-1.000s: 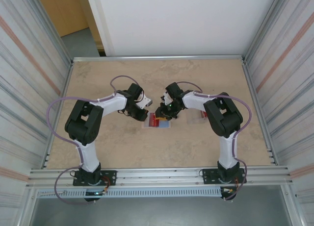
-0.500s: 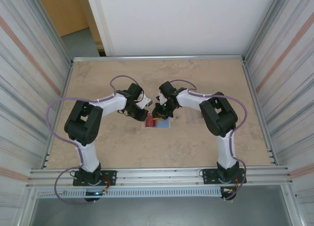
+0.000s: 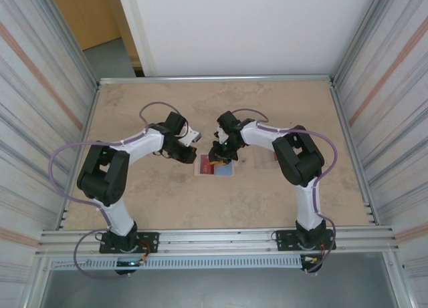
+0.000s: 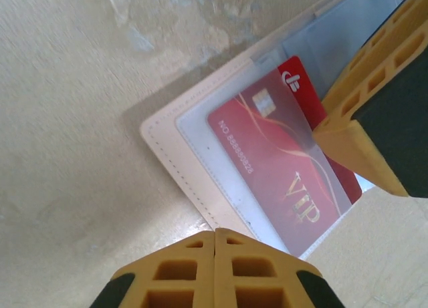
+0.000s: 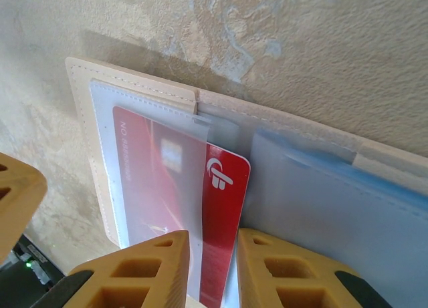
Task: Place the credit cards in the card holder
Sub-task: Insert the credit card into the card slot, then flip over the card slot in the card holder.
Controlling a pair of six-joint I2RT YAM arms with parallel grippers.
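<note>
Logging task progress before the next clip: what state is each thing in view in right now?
credit card: mostly inside the clear sleeve, with a strip along one edge sticking out.
card holder: lying open and flat, with the card partly in its sleeve.
left gripper: shut, holding nothing, just off the holder's edge.
right gripper: jaws apart, standing either side of the card's exposed edge.
</note>
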